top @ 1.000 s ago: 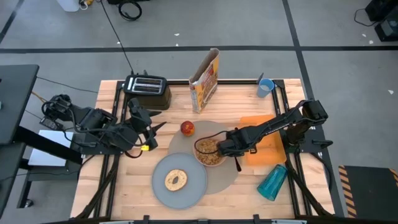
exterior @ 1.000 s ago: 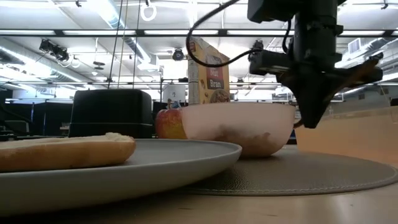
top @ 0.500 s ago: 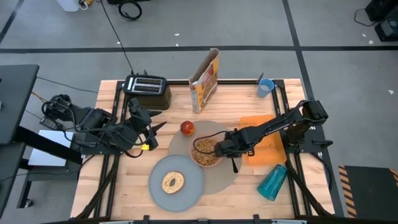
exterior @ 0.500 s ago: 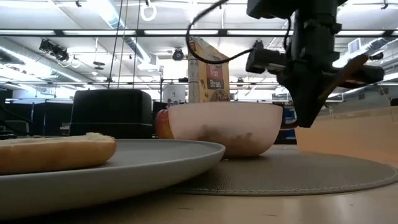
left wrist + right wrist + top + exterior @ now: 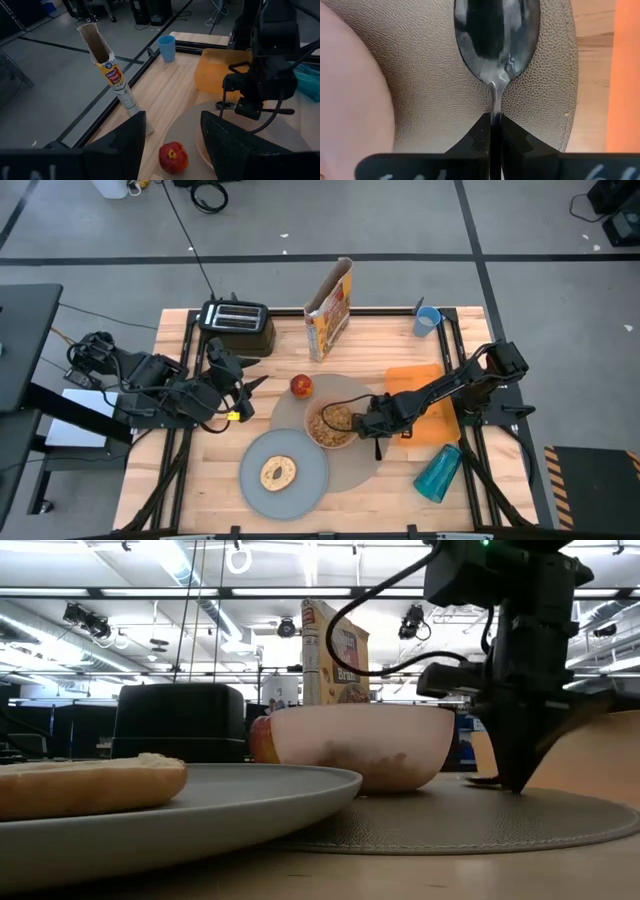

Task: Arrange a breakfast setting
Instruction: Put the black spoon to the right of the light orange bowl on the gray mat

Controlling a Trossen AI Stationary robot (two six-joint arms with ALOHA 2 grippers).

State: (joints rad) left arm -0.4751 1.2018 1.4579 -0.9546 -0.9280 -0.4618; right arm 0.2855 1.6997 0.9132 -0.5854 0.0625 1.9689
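Gripping the metal spoon (image 5: 495, 45) by its handle, the right gripper (image 5: 378, 426) is on the tan placemat (image 5: 372, 465), just beside the pink bowl (image 5: 333, 425); the left gripper (image 5: 248, 387), fingers apart, waits well apart from it.

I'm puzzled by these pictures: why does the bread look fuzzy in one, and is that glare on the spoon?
Low view: the bagel and plate sit so near the lens that they blur, while the bowl is sharper; ceiling lights are bright behind. Right wrist view: the spoon, pinched by the right hand, mirrors pale highlights. High view: even light, soft shadows.
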